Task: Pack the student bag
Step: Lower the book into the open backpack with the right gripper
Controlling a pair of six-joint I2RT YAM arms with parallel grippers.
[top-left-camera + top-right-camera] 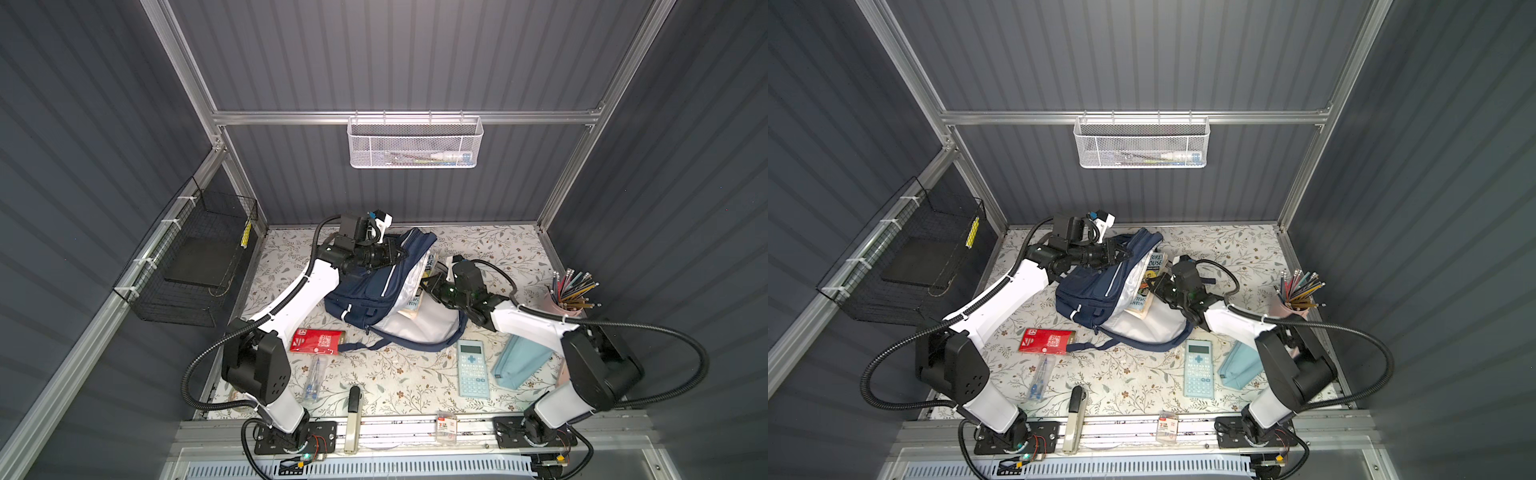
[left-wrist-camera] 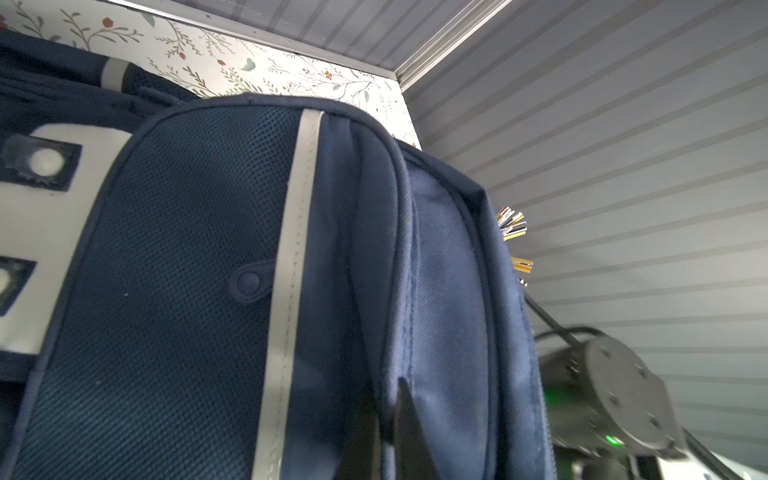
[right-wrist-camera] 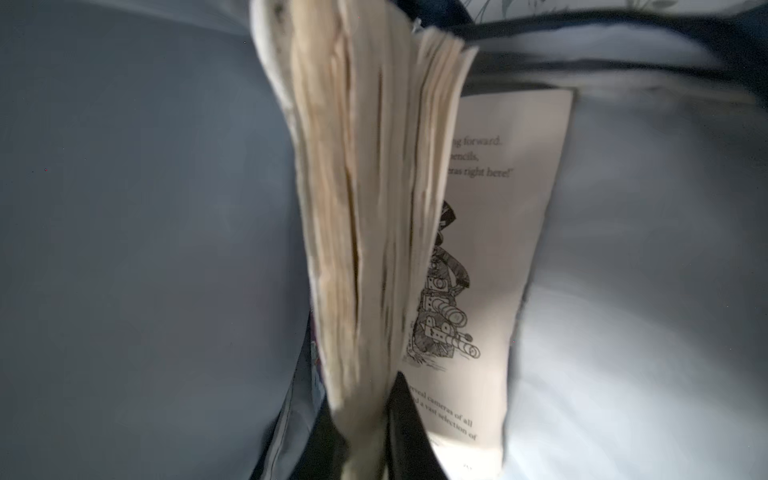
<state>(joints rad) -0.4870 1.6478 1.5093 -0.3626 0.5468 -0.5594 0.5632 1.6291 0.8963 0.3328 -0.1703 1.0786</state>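
The student bag [image 1: 365, 295] lies open on the floral table [image 1: 415, 386], back of centre, with its pale lining exposed. The left gripper [image 1: 400, 254] is clamped on the bag's upper rim fabric (its wrist view shows the same). The right gripper [image 1: 429, 286] grasps a paperback book [image 1: 1152, 270] standing in the bag's mouth, and a calculator [image 1: 473, 368] lies near the bag's front.

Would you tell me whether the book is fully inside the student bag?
Partly in: the book juts from the open student bag, its cover showing, gripped by the right hand.
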